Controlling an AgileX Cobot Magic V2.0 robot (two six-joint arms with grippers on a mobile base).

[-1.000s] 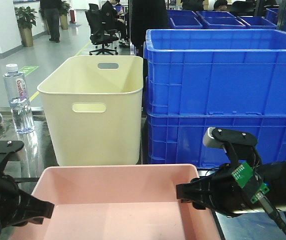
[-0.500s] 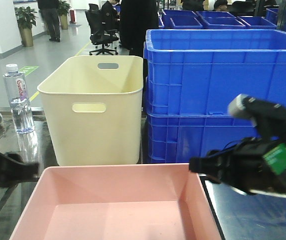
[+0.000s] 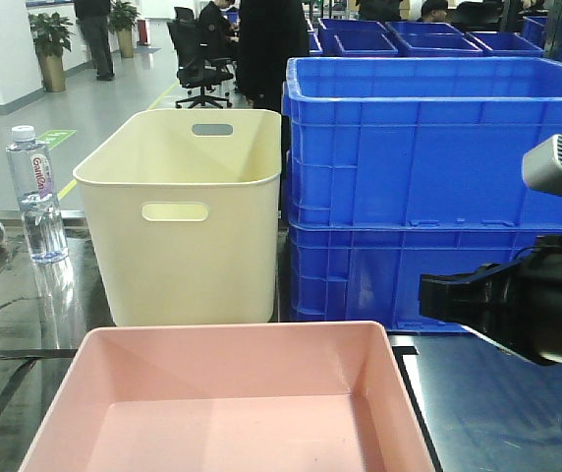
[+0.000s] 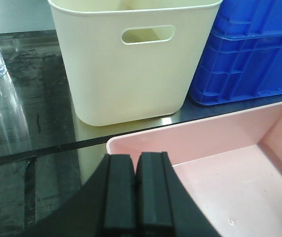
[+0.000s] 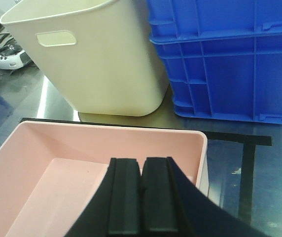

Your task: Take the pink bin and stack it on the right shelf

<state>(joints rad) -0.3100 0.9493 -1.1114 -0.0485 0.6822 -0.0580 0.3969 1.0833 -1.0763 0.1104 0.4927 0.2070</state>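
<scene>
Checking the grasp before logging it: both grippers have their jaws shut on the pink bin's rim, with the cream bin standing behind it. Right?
Not quite. The jaws are shut, but on nothing: both wrist views show the left gripper and right gripper clear of the pink bin. The cream bin does stand behind it.

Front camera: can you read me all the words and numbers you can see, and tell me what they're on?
"Ganten" (my best reading, small and partly blurred): red brand name running up the label of the water bottle.
The smaller print on that label is too tiny to read.
The cream bin, blue crates and pink bin show no writing.
</scene>
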